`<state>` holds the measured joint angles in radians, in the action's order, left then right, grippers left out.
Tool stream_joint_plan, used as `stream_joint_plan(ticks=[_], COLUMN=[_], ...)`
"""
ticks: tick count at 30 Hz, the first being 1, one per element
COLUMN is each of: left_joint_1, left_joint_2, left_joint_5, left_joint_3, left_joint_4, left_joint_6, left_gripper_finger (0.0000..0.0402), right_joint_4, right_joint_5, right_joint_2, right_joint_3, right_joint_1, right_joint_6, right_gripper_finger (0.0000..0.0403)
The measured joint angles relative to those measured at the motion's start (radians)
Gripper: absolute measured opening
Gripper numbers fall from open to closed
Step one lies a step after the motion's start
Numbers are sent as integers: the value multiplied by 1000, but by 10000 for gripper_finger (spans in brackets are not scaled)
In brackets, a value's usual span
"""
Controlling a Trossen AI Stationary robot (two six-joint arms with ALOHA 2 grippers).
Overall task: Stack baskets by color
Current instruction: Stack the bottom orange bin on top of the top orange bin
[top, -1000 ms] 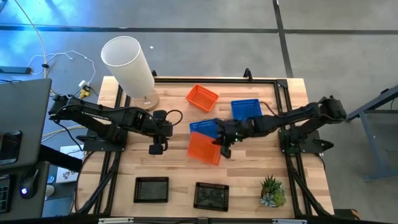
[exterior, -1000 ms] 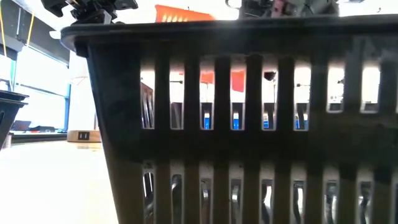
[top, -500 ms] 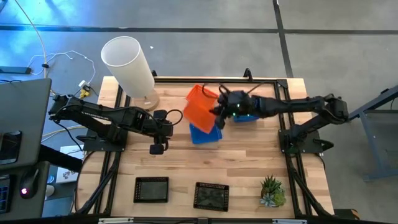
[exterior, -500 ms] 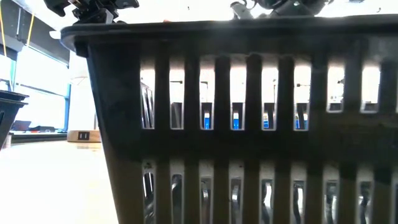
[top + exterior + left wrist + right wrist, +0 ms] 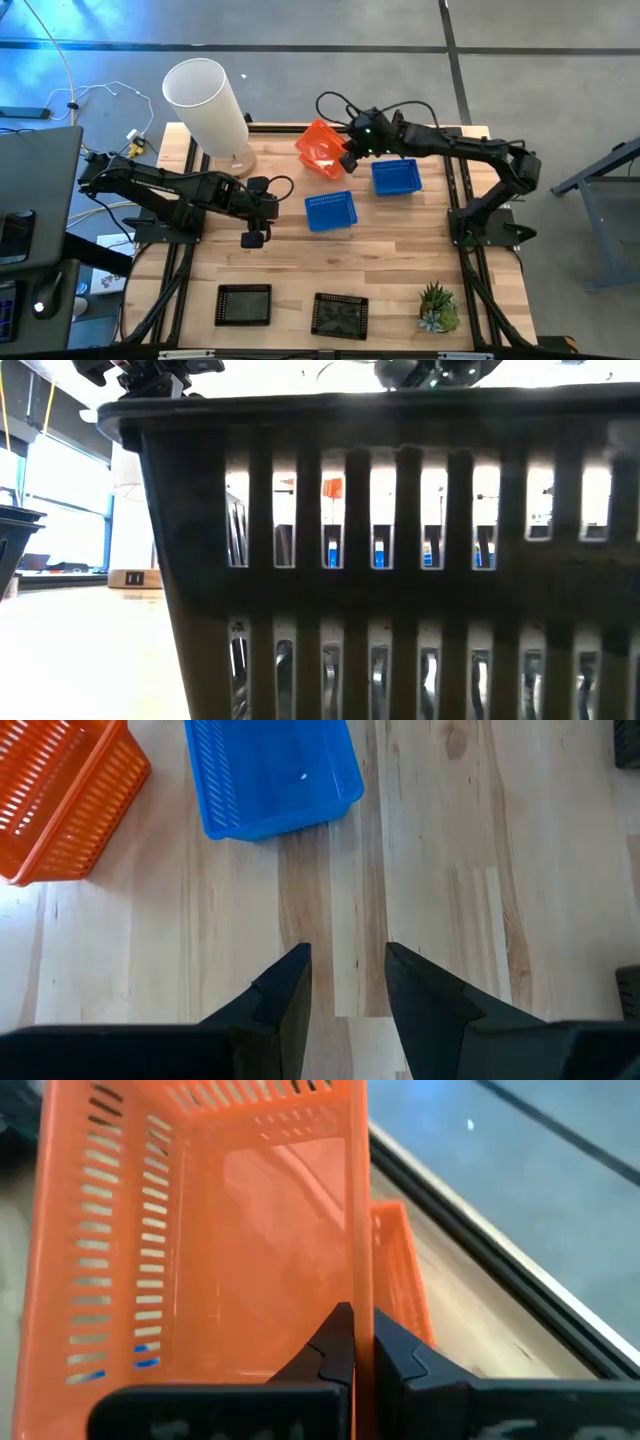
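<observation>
- Our right gripper [image 5: 347, 153] is at the far side of the table, pinched tight on the thin wall of an orange basket [image 5: 322, 148], which it carries tilted above a second orange basket [image 5: 400, 1280] that lies on the wood under it.
- We judge the main risk to be a crooked nest: the held basket hangs at an angle, so letting go now could catch a rim and leave it jammed or tipped off the far edge.
- The grip is on one wall only, so the basket could swing or slip as we level it.
- Our left gripper [image 5: 345, 982] waits left of centre over bare wood, fingers apart and holding nothing.
- Two blue baskets sit apart, one mid-table [image 5: 330, 211] and one to its right and farther back [image 5: 396, 177]; both look empty.
- Two black baskets [image 5: 244, 304] [image 5: 340, 315] rest along the near edge, unstacked; we cannot tell whether either is doubled.
- A white cylinder [image 5: 209, 104] stands far left, a plant [image 5: 436, 306] near right.
</observation>
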<state>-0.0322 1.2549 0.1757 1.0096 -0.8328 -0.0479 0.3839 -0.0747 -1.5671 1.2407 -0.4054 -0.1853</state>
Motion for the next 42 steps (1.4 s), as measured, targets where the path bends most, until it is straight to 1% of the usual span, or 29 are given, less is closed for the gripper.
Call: stream_joint_plan(ticks=[5,8,14,19,38,42], left_joint_1=[0,0,0,0,0,0], left_joint_2=[0,0,0,0,0,0], left_joint_5=[0,0,0,0,0,0], left_joint_3=[0,0,0,0,0,0], left_joint_4=[0,0,0,0,0,0], left_joint_6=[0,0,0,0,15,15], left_gripper_finger=[115,115,115,115,115,115], right_joint_4=[77,87,92,98,98,99], right_joint_5=[3,3,30,28,38,38], right_joint_2=[-85,-124,-181,-218,-279,-279], right_joint_3=[66,90,100,100,100,100], right_joint_1=[-32,-43,-68,-81,-88,-88], right_joint_6=[14,38,82,107,98,100], right_gripper_finger=[0,0,0,0,1,15])
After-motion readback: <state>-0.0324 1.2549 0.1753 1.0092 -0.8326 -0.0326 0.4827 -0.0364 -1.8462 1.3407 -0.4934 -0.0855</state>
